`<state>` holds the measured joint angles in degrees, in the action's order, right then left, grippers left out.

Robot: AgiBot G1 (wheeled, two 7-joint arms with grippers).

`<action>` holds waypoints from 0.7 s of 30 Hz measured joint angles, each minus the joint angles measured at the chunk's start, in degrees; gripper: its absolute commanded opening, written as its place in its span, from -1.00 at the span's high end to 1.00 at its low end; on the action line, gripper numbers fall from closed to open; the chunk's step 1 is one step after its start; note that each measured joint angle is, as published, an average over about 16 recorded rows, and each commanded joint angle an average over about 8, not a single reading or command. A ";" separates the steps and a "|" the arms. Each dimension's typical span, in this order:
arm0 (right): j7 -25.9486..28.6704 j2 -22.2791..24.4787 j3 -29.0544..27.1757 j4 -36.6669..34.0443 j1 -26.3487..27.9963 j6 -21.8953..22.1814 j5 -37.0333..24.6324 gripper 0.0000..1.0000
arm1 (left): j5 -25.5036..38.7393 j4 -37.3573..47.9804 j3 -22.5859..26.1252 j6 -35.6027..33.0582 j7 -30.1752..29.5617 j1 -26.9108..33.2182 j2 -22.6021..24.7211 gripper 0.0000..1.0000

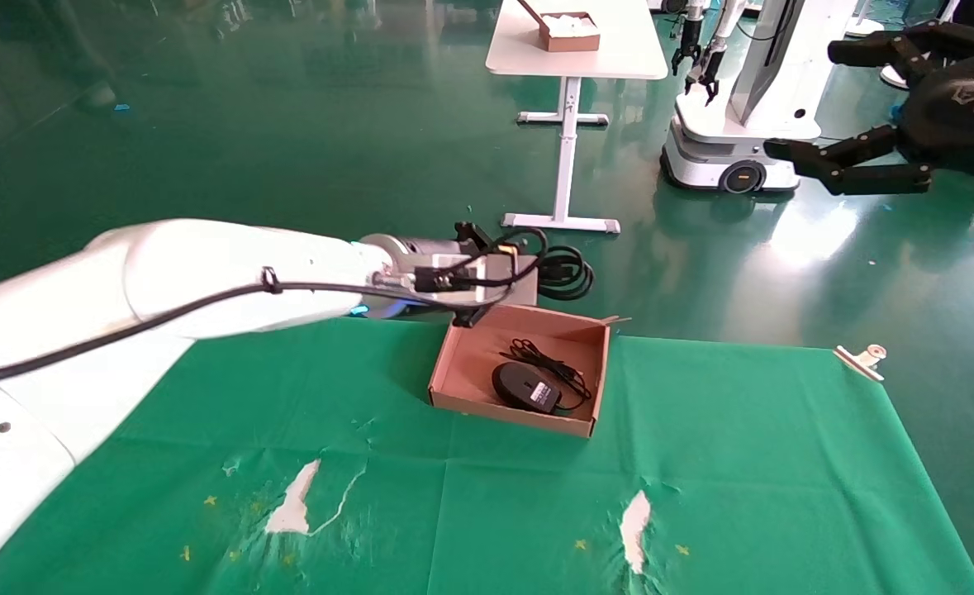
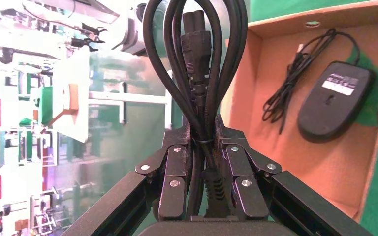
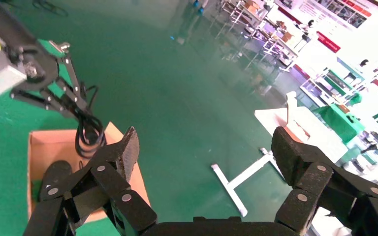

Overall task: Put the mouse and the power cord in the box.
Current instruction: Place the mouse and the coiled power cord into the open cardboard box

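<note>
The brown cardboard box [image 1: 466, 364] sits at the far edge of the green-covered table. The black mouse [image 1: 526, 387] lies inside it, bottom up, with its thin cable bunched beside it. My left gripper [image 2: 204, 125] is shut on the bundled power cord [image 2: 197, 59], holding it in the air just past the box's far edge; the coil [image 1: 565, 273] hangs beyond the table edge. In the left wrist view the mouse [image 2: 334, 101] and the box floor [image 2: 295, 162] show beside the cord. My right gripper [image 1: 800, 103] is raised at the far right, open and empty.
A metal clip [image 1: 862, 359] lies at the table's far right corner. The green cloth has torn white patches [image 1: 292, 504] [image 1: 635, 516] near the front. Beyond the table stand a white table [image 1: 573, 49] with a small box, and another robot [image 1: 734, 124].
</note>
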<state>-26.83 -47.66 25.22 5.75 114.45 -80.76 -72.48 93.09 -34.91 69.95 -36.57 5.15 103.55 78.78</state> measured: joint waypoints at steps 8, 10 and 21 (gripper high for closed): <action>0.41 -0.17 -0.64 0.59 -0.27 -1.33 1.12 -1.00 | -0.99 -1.76 3.29 2.45 -4.12 0.12 -0.54 -1.00; 0.73 -0.10 -0.82 1.24 -0.76 -1.61 1.55 -1.00 | -1.64 -2.38 3.10 2.14 -4.66 -0.30 -1.06 -1.00; 5.19 1.47 -2.01 9.55 -7.16 -2.50 5.39 -1.00 | -8.58 -7.70 -4.16 -4.47 -6.62 -5.98 -6.97 -1.00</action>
<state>-21.63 -46.19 23.21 15.29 107.29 -83.26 -67.08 84.50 -42.61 65.79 -41.04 -1.46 97.57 71.81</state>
